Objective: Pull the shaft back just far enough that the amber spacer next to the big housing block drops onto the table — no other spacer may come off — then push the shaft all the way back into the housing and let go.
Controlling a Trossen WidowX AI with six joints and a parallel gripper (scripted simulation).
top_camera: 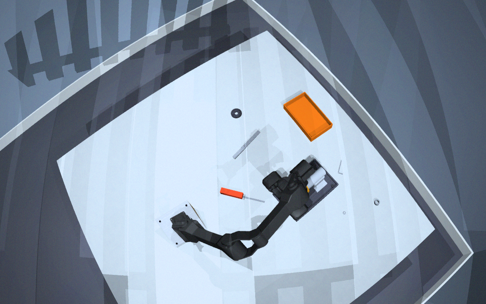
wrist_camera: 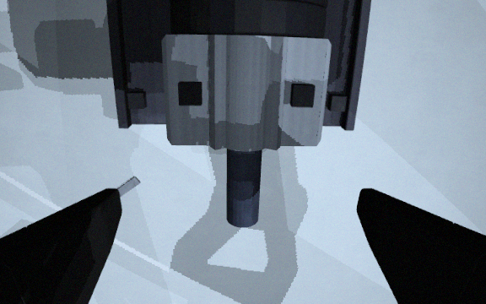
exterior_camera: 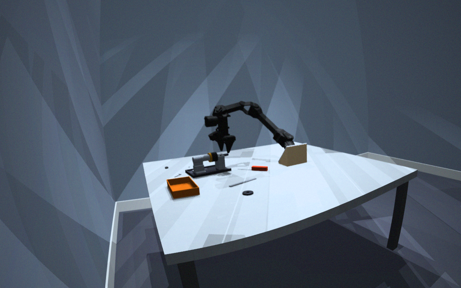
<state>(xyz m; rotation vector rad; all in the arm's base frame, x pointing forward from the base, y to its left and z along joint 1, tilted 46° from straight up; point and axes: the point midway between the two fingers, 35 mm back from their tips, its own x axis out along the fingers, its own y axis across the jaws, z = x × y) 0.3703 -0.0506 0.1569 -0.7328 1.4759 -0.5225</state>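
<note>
While the black parallel-jaw pincer (top_camera: 300, 168) spreads wide and holds nothing, the top view hides most of the dark base plate (top_camera: 329, 187) beneath it, only a sliver of the amber ring spacer (top_camera: 307, 185) showing beside the wrist. From the exterior view, the dark steel shaft (exterior_camera: 222, 154) pokes out just below the fingertips, so lowering straight down seems wise. At the wrist view, that stub lies between the fingers, ahead; centring before closing should prevent skewed pulling.
</note>
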